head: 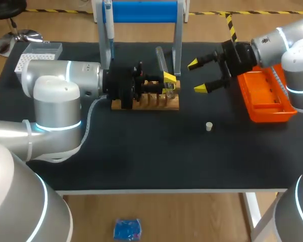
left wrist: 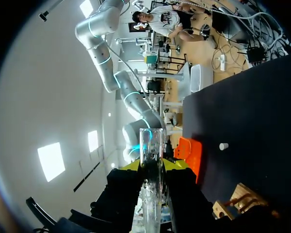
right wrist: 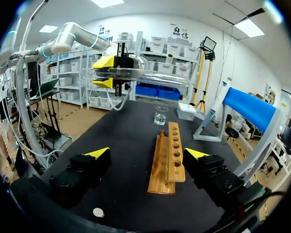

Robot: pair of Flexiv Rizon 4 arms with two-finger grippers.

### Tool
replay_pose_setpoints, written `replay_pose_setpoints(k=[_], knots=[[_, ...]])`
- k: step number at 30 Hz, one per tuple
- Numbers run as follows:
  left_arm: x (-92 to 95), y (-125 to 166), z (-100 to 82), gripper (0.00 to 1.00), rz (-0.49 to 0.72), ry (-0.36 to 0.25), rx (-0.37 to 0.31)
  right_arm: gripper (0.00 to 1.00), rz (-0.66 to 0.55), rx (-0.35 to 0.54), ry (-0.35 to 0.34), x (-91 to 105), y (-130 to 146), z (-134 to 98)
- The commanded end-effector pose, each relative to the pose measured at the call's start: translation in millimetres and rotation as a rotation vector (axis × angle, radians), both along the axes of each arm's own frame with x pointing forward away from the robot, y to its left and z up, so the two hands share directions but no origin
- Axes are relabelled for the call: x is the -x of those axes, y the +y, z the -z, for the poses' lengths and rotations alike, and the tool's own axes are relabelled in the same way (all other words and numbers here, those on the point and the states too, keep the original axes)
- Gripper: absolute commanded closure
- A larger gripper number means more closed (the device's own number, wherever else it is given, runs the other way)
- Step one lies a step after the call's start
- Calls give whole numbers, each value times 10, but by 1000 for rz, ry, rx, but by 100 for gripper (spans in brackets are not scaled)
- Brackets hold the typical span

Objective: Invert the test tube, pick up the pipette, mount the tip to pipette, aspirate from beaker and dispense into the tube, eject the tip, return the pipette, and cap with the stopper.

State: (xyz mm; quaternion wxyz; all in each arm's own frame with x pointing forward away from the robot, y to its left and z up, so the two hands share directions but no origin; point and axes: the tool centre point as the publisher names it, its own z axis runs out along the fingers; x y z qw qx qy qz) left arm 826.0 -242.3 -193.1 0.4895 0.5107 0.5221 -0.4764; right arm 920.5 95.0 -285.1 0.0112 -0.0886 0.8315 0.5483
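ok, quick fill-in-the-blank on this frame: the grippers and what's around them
1. The left gripper is shut on the ___.
2. The right gripper's fingers are ___, with nothing between them.
3. The tray beside the right gripper is coloured ___.

Missing words: test tube; open; orange.
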Motion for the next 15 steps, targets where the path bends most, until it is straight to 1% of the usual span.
replay_pose_setpoints(k=[1, 15], knots=[[6, -10, 5, 100, -4, -4, 2, 0, 4, 8, -2, -25, -6, 29], [6, -10, 5, 100, -4, -4, 2, 0, 6, -1, 5, -34, -12, 32]])
